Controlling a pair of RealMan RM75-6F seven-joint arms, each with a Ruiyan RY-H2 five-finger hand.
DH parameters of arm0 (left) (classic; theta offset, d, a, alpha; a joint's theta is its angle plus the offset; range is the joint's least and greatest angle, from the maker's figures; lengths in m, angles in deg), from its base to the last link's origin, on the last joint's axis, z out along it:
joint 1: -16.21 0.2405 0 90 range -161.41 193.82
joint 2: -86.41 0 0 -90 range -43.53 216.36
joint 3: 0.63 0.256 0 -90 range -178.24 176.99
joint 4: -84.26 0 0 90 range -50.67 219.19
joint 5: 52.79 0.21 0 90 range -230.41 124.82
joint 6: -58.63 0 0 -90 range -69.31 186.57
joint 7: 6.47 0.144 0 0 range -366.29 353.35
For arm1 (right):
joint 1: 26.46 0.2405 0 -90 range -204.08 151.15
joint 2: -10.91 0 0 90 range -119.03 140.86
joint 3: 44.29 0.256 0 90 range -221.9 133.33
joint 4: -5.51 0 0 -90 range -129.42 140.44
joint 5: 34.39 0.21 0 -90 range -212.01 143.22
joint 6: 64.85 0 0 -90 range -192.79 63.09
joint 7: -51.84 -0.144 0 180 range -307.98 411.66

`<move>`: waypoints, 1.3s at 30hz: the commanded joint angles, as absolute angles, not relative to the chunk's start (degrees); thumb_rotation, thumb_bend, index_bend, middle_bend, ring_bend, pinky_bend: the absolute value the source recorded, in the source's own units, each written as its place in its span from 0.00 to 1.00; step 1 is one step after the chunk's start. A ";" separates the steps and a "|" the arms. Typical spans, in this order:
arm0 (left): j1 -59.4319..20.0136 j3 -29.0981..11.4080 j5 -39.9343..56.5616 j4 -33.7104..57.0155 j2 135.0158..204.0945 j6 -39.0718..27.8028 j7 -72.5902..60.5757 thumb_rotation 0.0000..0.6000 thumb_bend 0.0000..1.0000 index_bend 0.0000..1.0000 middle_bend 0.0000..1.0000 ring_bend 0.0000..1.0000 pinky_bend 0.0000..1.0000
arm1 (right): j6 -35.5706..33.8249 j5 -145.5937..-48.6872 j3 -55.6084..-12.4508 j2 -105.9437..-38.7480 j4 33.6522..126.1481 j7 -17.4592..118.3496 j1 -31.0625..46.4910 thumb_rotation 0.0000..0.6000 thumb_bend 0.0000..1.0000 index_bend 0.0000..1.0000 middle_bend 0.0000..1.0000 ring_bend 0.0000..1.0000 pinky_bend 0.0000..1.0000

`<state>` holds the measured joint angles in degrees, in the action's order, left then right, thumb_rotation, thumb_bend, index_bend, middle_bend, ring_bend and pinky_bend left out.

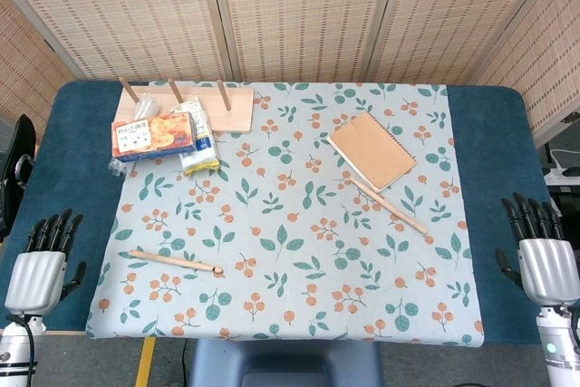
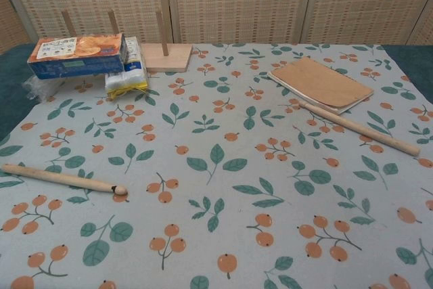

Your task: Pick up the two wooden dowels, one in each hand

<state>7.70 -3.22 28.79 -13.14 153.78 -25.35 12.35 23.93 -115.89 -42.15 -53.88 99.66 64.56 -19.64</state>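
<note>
One wooden dowel lies flat on the leaf-print cloth at the front left, its knobbed end pointing right. The other wooden dowel lies slantwise at the right, its far end beside the brown notebook. My left hand hangs at the table's front left edge, fingers apart, holding nothing, well left of the first dowel. At the front right edge, my right hand also holds nothing, fingers apart, right of the second dowel. Neither hand shows in the chest view.
A brown notebook lies at the right centre. A wooden peg board stands at the back left, with a snack box and a plastic packet in front of it.
</note>
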 commanded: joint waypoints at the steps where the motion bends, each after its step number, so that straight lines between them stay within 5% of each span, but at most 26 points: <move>1: 7.31 -2.39 30.37 -13.51 153.76 -24.23 10.81 1.00 0.42 0.05 0.05 0.00 0.09 | 23.19 -115.69 -41.90 -54.09 99.74 64.76 -19.54 1.00 0.34 0.00 0.00 0.00 0.00; 8: 2.19 0.18 33.89 -11.23 158.53 -14.14 10.43 1.00 0.43 0.12 0.13 0.00 0.08 | 22.49 -118.07 -42.30 -54.35 99.88 64.48 -19.47 1.00 0.34 0.00 0.00 0.00 0.00; 15: -2.09 -1.34 33.15 1.40 169.80 -8.94 12.32 1.00 0.43 0.22 0.23 0.05 0.08 | 21.95 -118.74 -42.26 -54.11 100.04 64.01 -19.80 1.00 0.34 0.00 0.00 0.00 0.00; 27: -3.34 -1.33 34.24 13.68 178.37 -10.76 18.34 1.00 0.42 0.37 0.33 0.11 0.08 | 19.40 -118.33 -42.21 -53.45 100.51 63.72 -19.67 1.00 0.34 0.00 0.00 0.00 0.00; 39: -3.08 -0.64 32.78 16.68 179.59 -10.12 19.66 1.00 0.42 0.43 0.37 0.14 0.08 | 18.64 -118.54 -42.08 -53.23 100.84 63.94 -19.86 1.00 0.34 0.00 0.00 0.00 0.00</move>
<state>-3.05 -0.65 32.86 16.57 179.52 -10.19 19.64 18.64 -118.54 -42.08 -53.23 100.84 63.94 -19.85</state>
